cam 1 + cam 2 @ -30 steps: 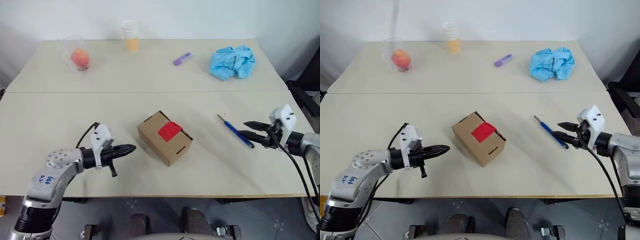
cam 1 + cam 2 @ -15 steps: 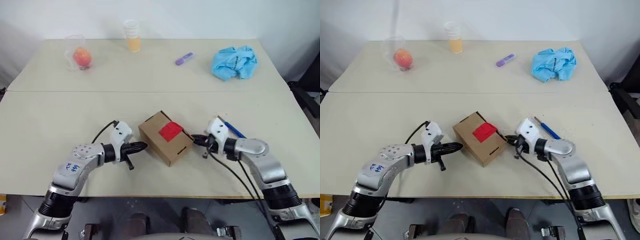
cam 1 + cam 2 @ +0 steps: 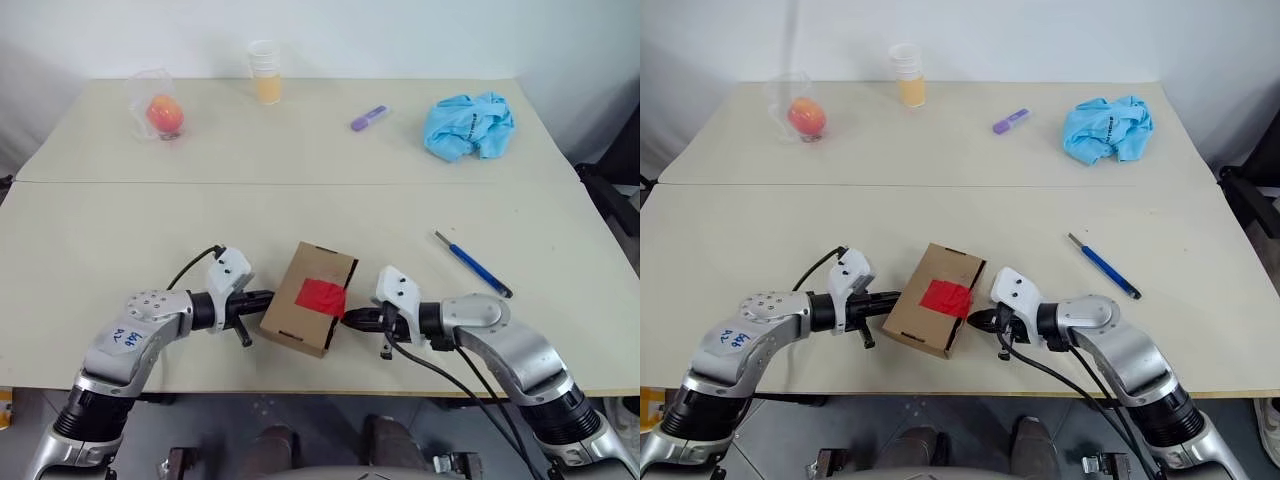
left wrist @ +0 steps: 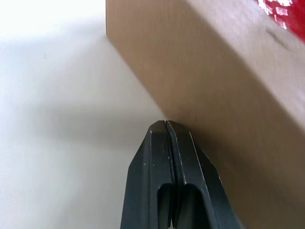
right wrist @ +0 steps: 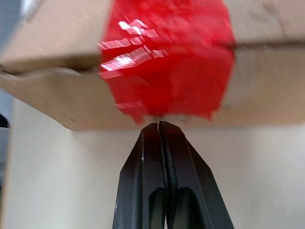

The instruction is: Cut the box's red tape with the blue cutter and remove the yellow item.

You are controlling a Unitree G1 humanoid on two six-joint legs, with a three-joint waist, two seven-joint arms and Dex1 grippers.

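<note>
The brown cardboard box [image 3: 308,310] sits near the table's front edge with the red tape [image 3: 322,297] on its top. My left gripper [image 3: 268,297] is shut, its tips against the box's left side; in the left wrist view the fingers [image 4: 164,157] press the cardboard wall [image 4: 228,95]. My right gripper [image 3: 347,318] is shut too, its tips against the box's right side just under the red tape [image 5: 164,57]. The blue cutter [image 3: 473,264] lies on the table to the right, apart from both grippers. The yellow item is partly visible at the bottom left, beside my left arm.
At the back stand an orange-red fruit in clear plastic [image 3: 160,112], a cup of orange liquid [image 3: 265,74], a purple marker [image 3: 366,118] and a crumpled blue cloth [image 3: 468,124]. The table's front edge [image 3: 320,392] runs close below the box.
My right gripper swung left from beside the blue cutter, shut, and reached the box's right side. The box turned and slid toward the front edge between both grippers.
</note>
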